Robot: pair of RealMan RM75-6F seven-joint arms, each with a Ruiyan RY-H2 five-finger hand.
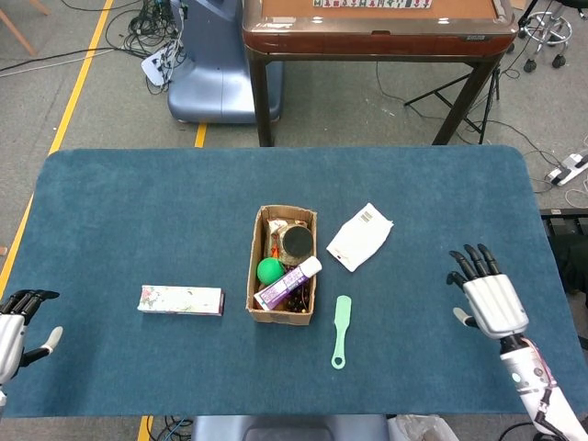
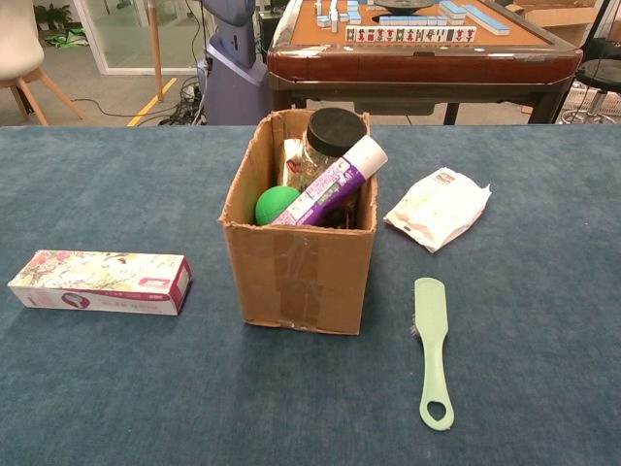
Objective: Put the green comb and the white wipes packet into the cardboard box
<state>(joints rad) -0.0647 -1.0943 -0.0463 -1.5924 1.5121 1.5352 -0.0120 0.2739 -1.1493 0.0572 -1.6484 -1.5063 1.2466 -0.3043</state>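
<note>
The green comb (image 1: 341,331) (image 2: 432,348) lies flat on the blue table, just right of the cardboard box (image 1: 262,308) (image 2: 299,277). Behind it, right of the box's far end, lies the white wipes packet (image 1: 359,236) (image 2: 439,208). The box holds a green ball, a purple tube and a black-lidded jar. My right hand (image 1: 489,296) hovers open over the table's right part, well right of the comb, fingers spread and empty. At the table's near left corner my left hand (image 1: 16,323) is open and empty. The chest view shows neither hand.
A flowered pink carton (image 1: 181,299) (image 2: 100,282) lies left of the box. Beyond the table's far edge stand a brown mahjong table (image 1: 378,28) and a blue-grey machine base (image 1: 207,69). Bare cloth (image 1: 432,358) stretches between comb and right hand.
</note>
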